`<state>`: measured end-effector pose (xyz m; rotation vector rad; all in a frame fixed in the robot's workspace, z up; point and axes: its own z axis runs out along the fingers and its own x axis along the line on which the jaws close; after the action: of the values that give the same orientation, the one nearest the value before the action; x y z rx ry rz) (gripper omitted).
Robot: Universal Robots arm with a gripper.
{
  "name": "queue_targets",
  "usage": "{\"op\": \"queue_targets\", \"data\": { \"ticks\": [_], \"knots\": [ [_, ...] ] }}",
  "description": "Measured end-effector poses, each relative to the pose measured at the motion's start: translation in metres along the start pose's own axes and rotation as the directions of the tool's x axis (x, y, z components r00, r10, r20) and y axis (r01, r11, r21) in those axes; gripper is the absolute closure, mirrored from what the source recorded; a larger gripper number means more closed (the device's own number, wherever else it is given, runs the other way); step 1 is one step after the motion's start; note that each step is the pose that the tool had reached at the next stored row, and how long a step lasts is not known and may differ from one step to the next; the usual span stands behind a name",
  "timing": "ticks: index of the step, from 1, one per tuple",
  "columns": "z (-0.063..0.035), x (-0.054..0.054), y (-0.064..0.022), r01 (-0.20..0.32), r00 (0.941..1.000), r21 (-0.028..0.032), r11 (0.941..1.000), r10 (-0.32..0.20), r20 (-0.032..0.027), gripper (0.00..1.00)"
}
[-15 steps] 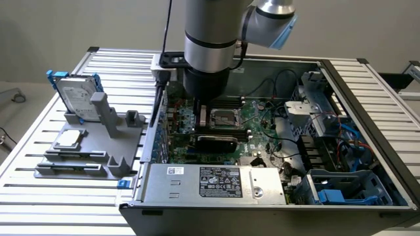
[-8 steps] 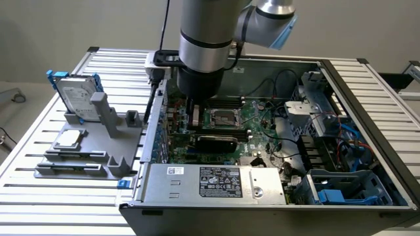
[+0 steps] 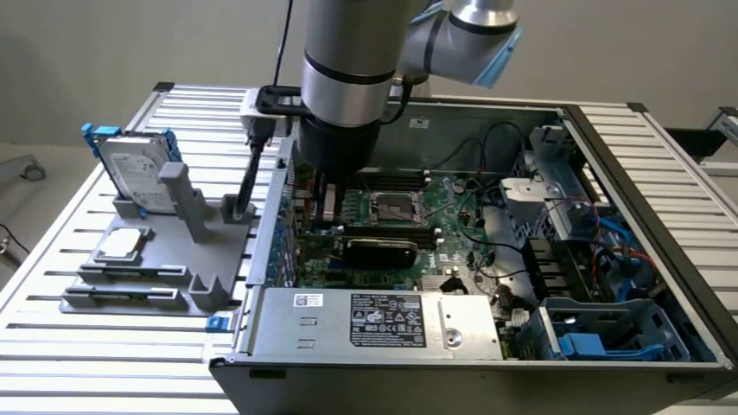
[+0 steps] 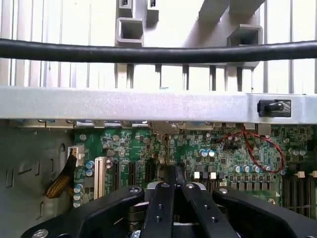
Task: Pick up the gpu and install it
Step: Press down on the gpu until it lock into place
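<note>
At the near edge of the case (image 3: pixel 461 121), a silver power supply (image 3: pixel 392 322) is seen. Just behind it, inside the case, the gpu (image 3: pixel 376 251) lies on the motherboard (image 3: pixel 461 199) with its black shroud up. Farther in, by the case wall on the exterior view's left, the gripper (image 4: pixel 173 171) is held over the board, its fingers pressed together with nothing seen between them. Outside that wall, a hard drive (image 3: pixel 133 169) is stood in a grey rack (image 3: pixel 173 259).
</note>
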<state>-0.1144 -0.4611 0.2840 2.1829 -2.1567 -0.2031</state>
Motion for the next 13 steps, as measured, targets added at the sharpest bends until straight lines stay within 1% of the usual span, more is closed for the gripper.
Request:
{"op": "queue_targets", "data": {
  "ticks": [4, 6, 7, 10, 13],
  "knots": [
    [0.0009, 0.0, 0.0065, -0.003, 0.9998, -0.0077, 1.0, 0.003, -0.0202, 0.89],
    [0.0011, 0.0, 0.009, -0.005, 0.9996, -0.01, 0.9999, 0.004, -0.028, 0.89],
    [0.001, 0.0, 0.01, -0.005, 0.9995, -0.0109, 0.9999, 0.005, -0.0307, 0.89],
    [-0.0004, 0.0, 0.0124, -0.006, 0.9994, -0.0131, 0.9999, 0.005, -0.0346, 0.89],
    [-0.0043, 0.0, 0.0136, -0.006, 0.9993, -0.0149, 0.9999, 0.005, -0.0359, 0.89]
  ]
}}
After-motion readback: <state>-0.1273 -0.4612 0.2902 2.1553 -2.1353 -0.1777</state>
